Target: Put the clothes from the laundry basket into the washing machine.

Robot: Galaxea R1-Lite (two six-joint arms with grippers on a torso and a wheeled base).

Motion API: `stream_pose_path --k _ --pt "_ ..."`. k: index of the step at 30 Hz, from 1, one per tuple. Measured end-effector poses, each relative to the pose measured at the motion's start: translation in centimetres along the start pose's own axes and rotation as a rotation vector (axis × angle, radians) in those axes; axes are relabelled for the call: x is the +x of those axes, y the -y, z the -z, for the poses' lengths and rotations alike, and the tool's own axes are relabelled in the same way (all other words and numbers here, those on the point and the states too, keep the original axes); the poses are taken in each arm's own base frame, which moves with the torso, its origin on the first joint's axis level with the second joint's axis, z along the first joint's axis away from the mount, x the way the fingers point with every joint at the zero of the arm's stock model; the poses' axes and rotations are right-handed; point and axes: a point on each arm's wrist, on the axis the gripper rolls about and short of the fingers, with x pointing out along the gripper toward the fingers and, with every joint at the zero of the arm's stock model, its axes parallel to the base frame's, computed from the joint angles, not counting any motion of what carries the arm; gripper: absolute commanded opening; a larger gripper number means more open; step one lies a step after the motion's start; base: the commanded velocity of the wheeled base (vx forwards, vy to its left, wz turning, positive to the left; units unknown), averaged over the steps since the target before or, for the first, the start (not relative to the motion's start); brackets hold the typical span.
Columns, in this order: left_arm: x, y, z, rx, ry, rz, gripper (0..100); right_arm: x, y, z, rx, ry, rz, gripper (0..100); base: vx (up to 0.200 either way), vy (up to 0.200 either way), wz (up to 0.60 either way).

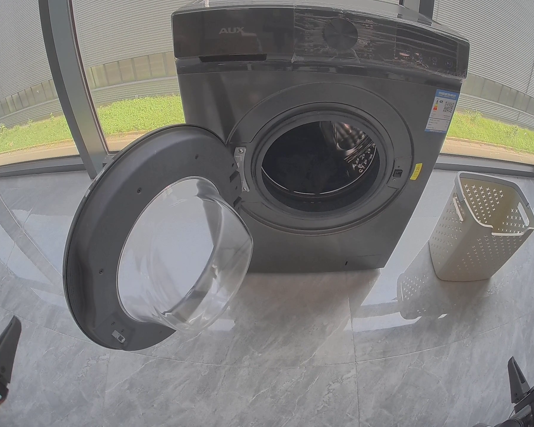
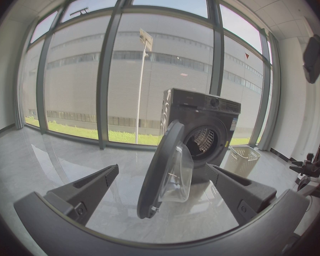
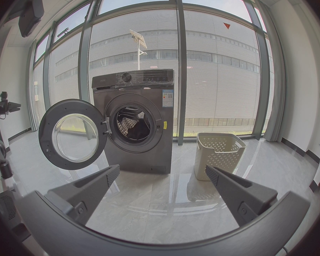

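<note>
Glossy marble floor point(image 1: 279, 351) beneath washing machine point(image 1: 320, 90), tall windows point(image 1: 130, 48) behind

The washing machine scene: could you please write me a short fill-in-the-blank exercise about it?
1. The door of the washing machine is ___, not shut.
2. In the head view, the laundry basket stands on the floor to the machine's ___.
3. The left gripper and right gripper are both open and hold ___.
Missing words: open; right; nothing.
</note>
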Motion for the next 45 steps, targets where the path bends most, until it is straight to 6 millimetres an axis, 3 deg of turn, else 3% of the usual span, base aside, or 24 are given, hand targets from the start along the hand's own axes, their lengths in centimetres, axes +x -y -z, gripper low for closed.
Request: stream_pose_path --k 11,17,21,28,35,45 --pt "9.9 -0.5 -2.8 -0.024 -0.184 0.138 100 0.0 0.0 0.0 0.002 0.000 0.003 100 0.000 0.000 0.00" --pt "15.2 -1.0 -2.3 0.006 -0.223 0.176 100 0.0 0.0 0.0 0.002 0.000 0.004 100 0.000 0.000 0.00" --pt "17.2 -0.8 -1.4 0.033 -0.269 0.216 100 0.0 0.0 0.0 0.002 0.000 0.004 100 0.000 0.000 0.00" --pt "18.2 1.2 -0.4 0.027 -0.323 0.338 100 0.0 0.0 0.0 0.002 -0.001 0.003 100 0.000 0.000 0.00" --pt "17.2 3.9 -0.4 0.002 -0.331 0.505 100 0.0 0.0 0.0 0.001 -0.001 0.003 100 0.000 0.000 0.00" --pt "16.6 5.1 -0.4 0.002 -0.331 0.591 100 0.0 0.0 0.0 0.001 -0.001 0.002 100 0.000 0.000 0.00"
